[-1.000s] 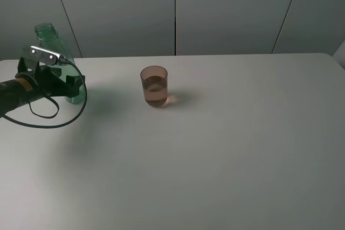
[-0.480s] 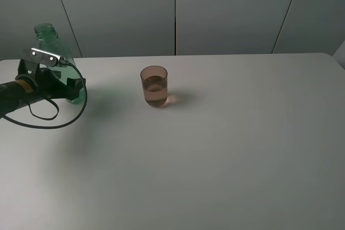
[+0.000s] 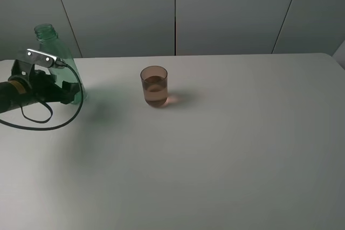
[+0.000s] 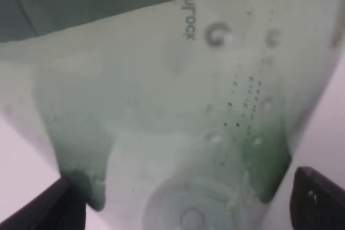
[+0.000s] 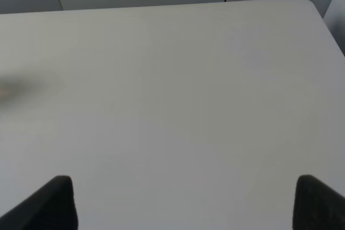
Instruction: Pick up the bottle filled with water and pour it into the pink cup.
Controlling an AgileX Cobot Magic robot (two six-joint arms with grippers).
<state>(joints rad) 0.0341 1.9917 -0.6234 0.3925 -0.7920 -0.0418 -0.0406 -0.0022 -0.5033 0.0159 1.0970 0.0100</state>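
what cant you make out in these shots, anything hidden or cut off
- Bottle lower body, exterior high: hidden behind the left gripper.
- Left gripper's grip, left wrist: fingertips cut off at the frame corners, so contact with the bottle is unclear.
- Right gripper: absent from exterior high.
- Pink cup: outside both wrist views.

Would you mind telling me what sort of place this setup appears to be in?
Probably a lab or test bench, not a home: a bare white table, plain grey wall panels behind it, and just a green bottle and pink cup set out for the left claw.
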